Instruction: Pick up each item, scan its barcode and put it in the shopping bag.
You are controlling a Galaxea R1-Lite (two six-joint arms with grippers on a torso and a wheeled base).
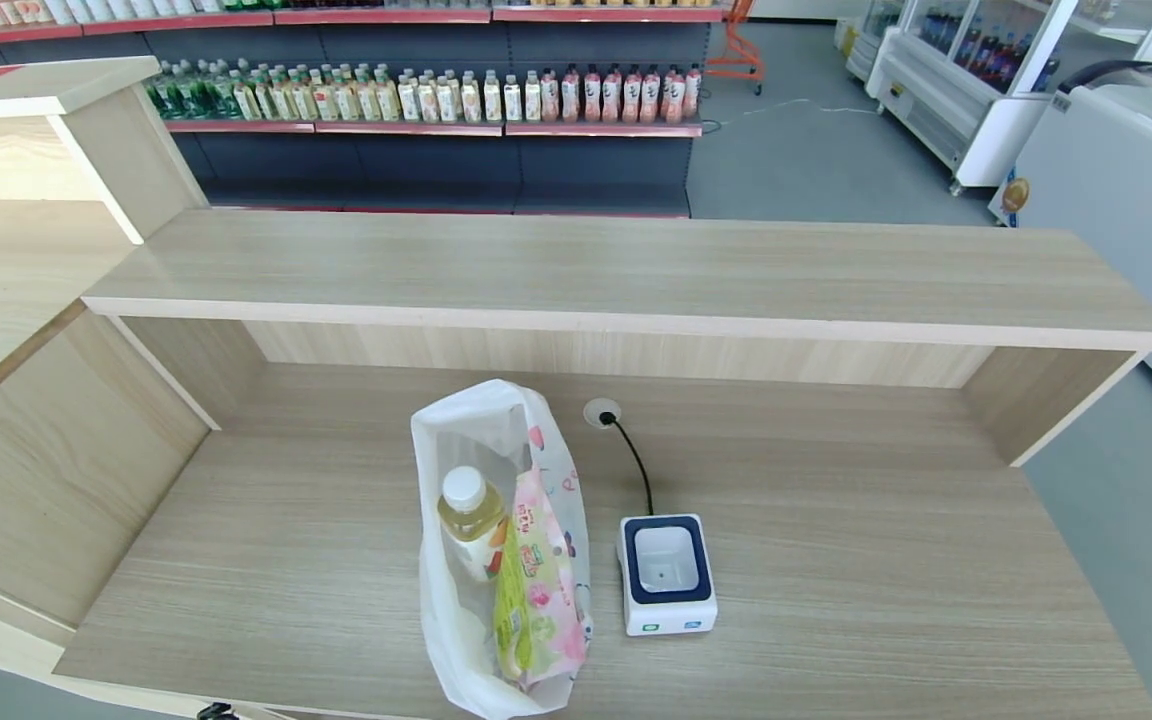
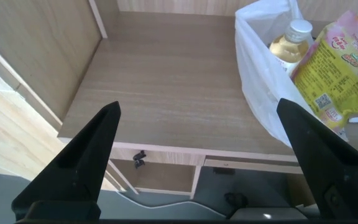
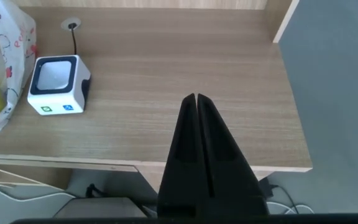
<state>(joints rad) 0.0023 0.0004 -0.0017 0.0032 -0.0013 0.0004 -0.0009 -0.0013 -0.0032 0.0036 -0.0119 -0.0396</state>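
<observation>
— At 7 o'clock of the shopping bag (image 1: 466, 430), off the tabletop's (image 1: 836, 560) near edge: left gripper (image 2: 199, 107), jaws spread wide, nothing in it.
— Bag position?
— Standing at 9 o'clock of the scanner (image 1: 666, 575), just beside it. Bottle (image 1: 471, 515) upright inside, snack pouch (image 1: 536, 590) leaning at its 3 o'clock. Both bagged, so I'd judge the task is near its end.
— Handling?
— Bag film looks thin and floppy; take it at the rim, not the wall. The bottle looks full: rigid, heaviest, probably slick. The pouch is light and crinkly; pinch its top seam.
— Right side?
— Right gripper (image 3: 196, 98) at 5 o'clock of the scanner, fingers pressed together, empty.
— View differences?
— Left wrist view gives the pouch's yellow back with a code square. Head view gives its pink face instead.
</observation>
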